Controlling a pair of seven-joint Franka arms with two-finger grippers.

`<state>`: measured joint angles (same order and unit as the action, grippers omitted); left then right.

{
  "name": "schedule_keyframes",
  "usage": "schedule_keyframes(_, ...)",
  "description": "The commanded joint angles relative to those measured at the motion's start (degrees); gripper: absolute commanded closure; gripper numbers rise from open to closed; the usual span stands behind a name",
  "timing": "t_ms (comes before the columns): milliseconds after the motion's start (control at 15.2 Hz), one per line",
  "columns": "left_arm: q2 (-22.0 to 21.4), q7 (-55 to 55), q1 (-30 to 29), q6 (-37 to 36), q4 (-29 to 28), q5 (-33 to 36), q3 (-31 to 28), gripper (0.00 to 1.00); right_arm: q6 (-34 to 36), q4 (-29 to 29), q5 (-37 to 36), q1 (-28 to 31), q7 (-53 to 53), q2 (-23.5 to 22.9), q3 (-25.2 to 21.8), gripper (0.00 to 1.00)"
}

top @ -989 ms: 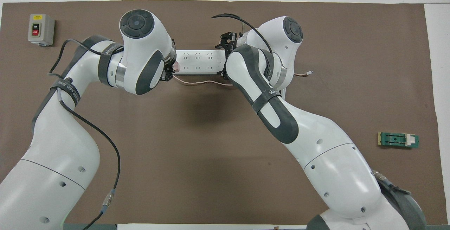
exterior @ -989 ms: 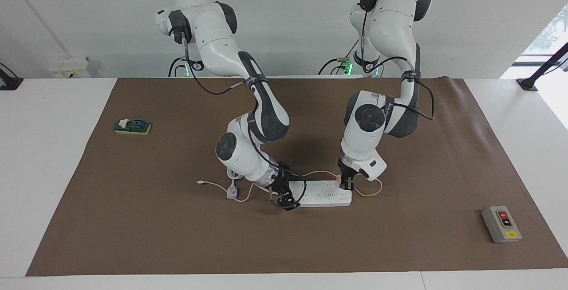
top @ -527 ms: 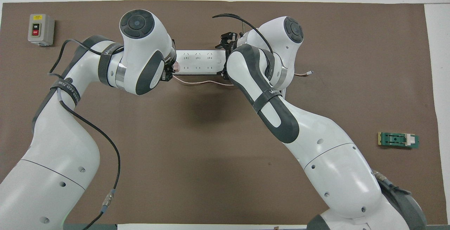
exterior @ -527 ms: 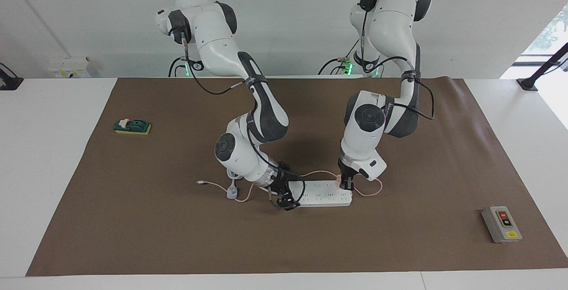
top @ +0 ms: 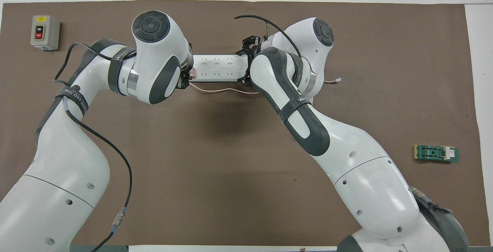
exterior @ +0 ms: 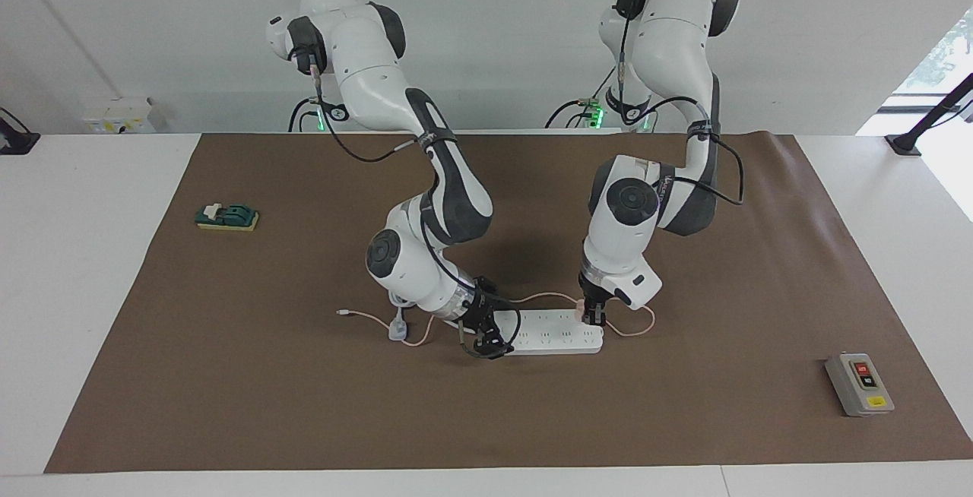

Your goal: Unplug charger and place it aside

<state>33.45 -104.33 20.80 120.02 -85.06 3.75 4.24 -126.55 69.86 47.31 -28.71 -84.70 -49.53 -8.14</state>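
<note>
Nearest the robots among the task's things, the thin pink cable [top: 223,89] is seen trailing along the brown mat [exterior: 684,421] just beside the white power strip [exterior: 551,332], its free end lying toward the right arm's end of the tabletop [exterior: 83,269]. The charger [exterior: 581,305], a small pale-pink cube, is still seated in the strip at its end toward the left arm. The left gripper [exterior: 593,318] is lowered onto it, and its fingers appear to be pinching the cube. The right gripper [exterior: 486,345] is set down at the strip's other end, apparently to brace it; its fingers are spread wide. Farther out on the mat, a grey switch box [exterior: 859,384] lies toward the left arm's end, and a green block [exterior: 226,216] toward the right arm's end is well apart from everything. The main risk is judged to be the strip lifting or sliding with the plug if the brace is weak; a shallow pinch could slip off the cube, and the slack cable could snag the right gripper.
</note>
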Motion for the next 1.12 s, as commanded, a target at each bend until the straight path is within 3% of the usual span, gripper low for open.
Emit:
schedule_keyframes(0,-0.05,1.68,1.7,0.04,-1.07,0.38,-0.29,1.0,-4.67,-2.45,1.99,0.59,1.47,-2.32,-0.12,0.2)
schedule_keyframes(264,-0.49,2.99,1.62,-1.27,-0.81,0.38,-0.29,1.0,-4.67,-2.45,2.17,0.67,2.17,-2.32,-0.12,0.2)
schedule_keyframes(593,-1.28,3.87,1.26,-10.24,3.4,-0.06,-0.29,1.0,-4.67,-2.36,4.01,0.94,2.26,-2.41,-0.12,0.2)
schedule_keyframes(1055,-5.15,4.93,1.0,-15.17,4.11,-1.02,-0.55,1.0,-4.76,-2.36,4.01,0.85,2.61,-2.32,-0.12,0.2)
